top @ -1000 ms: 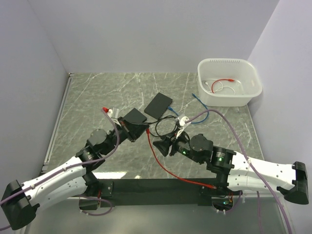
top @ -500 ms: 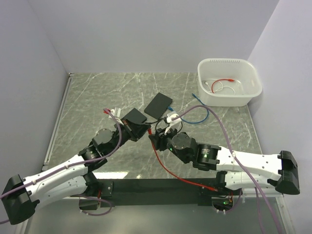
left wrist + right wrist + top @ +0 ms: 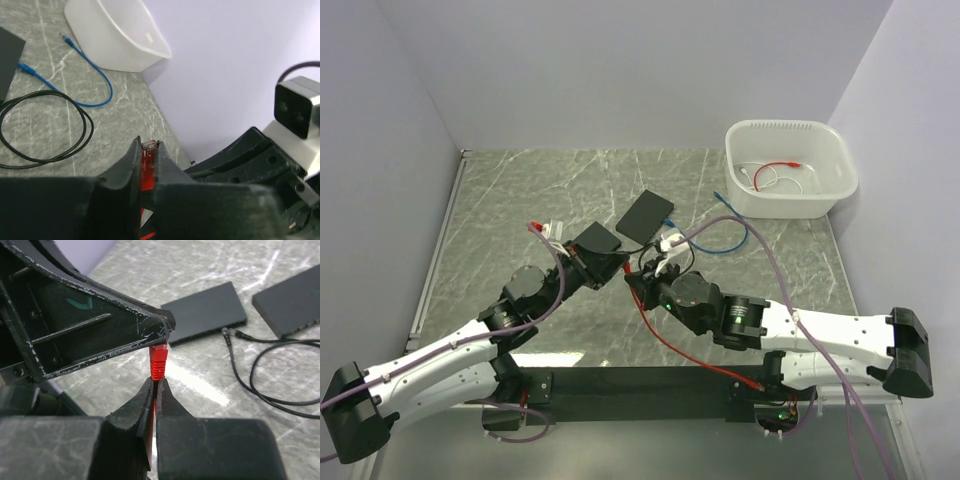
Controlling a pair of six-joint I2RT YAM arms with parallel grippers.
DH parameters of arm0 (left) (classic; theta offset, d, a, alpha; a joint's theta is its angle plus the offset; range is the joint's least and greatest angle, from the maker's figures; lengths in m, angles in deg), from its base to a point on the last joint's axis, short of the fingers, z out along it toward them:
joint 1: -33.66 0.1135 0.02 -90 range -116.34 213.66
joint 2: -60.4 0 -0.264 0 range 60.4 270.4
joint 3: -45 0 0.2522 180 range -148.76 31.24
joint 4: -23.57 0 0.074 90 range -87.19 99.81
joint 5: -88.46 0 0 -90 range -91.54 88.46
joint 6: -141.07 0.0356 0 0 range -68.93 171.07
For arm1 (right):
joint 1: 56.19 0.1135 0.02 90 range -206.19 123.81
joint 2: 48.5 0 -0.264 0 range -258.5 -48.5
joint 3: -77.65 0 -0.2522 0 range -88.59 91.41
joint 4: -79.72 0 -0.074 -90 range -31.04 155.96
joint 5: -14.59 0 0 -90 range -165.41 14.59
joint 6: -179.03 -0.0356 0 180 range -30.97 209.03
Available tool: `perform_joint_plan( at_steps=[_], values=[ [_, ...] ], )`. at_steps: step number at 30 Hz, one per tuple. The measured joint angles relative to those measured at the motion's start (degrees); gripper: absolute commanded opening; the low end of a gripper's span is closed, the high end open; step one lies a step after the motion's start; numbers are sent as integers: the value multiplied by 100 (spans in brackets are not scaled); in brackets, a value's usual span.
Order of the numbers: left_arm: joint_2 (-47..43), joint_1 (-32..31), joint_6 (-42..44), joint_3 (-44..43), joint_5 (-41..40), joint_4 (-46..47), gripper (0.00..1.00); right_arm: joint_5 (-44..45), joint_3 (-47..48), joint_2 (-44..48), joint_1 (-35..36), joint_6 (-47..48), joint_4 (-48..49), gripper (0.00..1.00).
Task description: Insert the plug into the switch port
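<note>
The red plug (image 3: 146,170) with its clear tip stands upright between the fingers of my left gripper (image 3: 148,145), which is just starting to open. My right gripper (image 3: 156,382) is shut on the red cable directly below the plug's ribbed boot (image 3: 158,362), tip to tip with the left gripper. From above, the two grippers meet at the table's middle, left gripper (image 3: 617,268) and right gripper (image 3: 633,284). Two flat black boxes, one switch (image 3: 205,312) nearer and another (image 3: 290,305) further right, lie on the table beyond. Their ports do not show.
The red cable (image 3: 680,350) trails back to the near edge. A looped black cable (image 3: 655,262) and a blue cable (image 3: 730,228) lie near the boxes. A white bin (image 3: 790,195) holding more cables stands at the back right. The small red and white parts at the left are my left arm's wrist camera and its cable plug.
My right arm swung left to the left gripper and its jaws closed on the red cable just behind the plug. The left gripper kept hold of the plug, shifting only slightly, and has just begun to open.
</note>
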Motion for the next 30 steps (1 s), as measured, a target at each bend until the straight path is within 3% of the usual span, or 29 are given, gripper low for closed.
perform_joint_plan(
  at_steps=[2,5,6,11,18,30],
  values=[
    [-79,0,103,33,98,66,54,-208,-173,201,-48,-11,179,0],
    [-352,-11,225,208,289,304,73,-1014,-616,726,-442,-136,542,0],
    [-525,-11,313,304,369,407,75,-1244,-756,879,-616,-181,643,0],
    [-1259,-11,632,726,815,1019,72,-3130,-1561,1445,-1665,-612,1488,0],
    [-1357,-11,879,951,1432,1851,67,-5307,-1788,1368,-1829,-1108,2761,0],
    [-807,-11,905,953,1987,2437,61,-6111,-1788,1233,-1834,-1346,3501,0]
  ],
)
